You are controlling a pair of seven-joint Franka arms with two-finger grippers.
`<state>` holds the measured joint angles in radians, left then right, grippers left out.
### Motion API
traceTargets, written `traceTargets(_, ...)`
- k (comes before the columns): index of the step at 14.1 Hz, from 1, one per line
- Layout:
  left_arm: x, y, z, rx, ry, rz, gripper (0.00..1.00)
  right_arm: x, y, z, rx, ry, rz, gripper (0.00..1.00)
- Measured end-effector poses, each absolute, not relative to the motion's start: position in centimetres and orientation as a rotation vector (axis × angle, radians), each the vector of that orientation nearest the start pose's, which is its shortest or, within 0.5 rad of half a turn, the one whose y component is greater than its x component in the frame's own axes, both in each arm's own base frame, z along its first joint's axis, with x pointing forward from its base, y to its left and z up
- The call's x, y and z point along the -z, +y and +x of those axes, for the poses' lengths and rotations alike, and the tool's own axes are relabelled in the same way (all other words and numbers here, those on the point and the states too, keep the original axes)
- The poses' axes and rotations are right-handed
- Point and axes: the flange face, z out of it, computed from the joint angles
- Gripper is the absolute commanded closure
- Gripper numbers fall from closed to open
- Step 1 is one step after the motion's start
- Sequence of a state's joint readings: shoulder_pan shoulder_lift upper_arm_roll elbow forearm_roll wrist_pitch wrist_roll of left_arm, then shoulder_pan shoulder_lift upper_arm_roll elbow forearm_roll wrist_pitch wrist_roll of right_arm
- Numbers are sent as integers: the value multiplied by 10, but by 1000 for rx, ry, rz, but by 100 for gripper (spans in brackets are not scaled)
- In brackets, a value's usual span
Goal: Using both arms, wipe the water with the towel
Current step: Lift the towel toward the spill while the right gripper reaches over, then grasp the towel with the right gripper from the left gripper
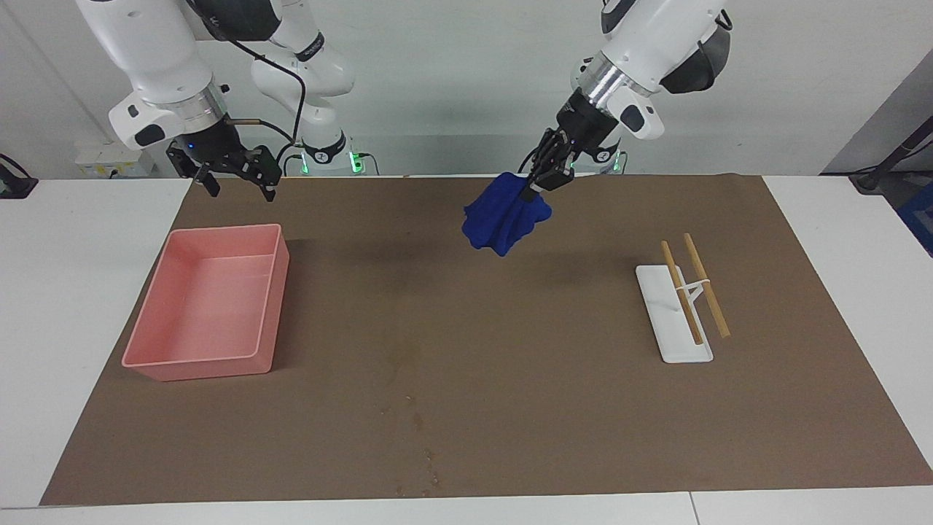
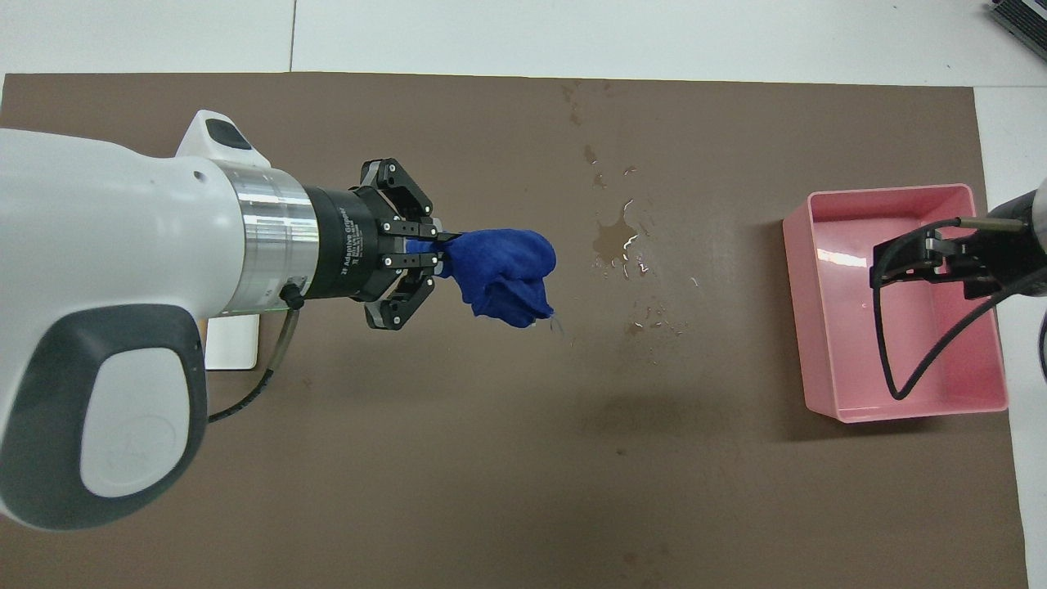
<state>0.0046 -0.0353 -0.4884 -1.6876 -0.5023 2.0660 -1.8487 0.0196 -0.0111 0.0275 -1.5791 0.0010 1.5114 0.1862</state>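
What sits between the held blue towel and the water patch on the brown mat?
Nothing visible. The left gripper holds the deep-blue soft cloth towel in the air; bare brown mat lies between it and the damp water blotch. The right gripper waits over the pink plastic tray.

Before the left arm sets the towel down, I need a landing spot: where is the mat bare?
Bare brown mat lies between the damp water blotch and the white chopstick rest. The deep-blue towel hangs from the left gripper. Crowded: the pink plastic tray, under the right gripper.
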Motion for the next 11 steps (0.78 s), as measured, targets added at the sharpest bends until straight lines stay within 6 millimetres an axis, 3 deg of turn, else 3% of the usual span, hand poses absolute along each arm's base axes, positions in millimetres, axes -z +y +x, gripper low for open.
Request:
traceTargets(3,-650,-333,493,408,1843,1701,100,-624,40,547,-44,387,-3092,4)
traceTargets(7,-658,-378,467,460,1842,1611,100,-626,85,548,-46,731,-2925,4)
traceTargets(11,-659,-386,464,470,1843,1580,100,-628,121,548,-110,1113,-2701,4)
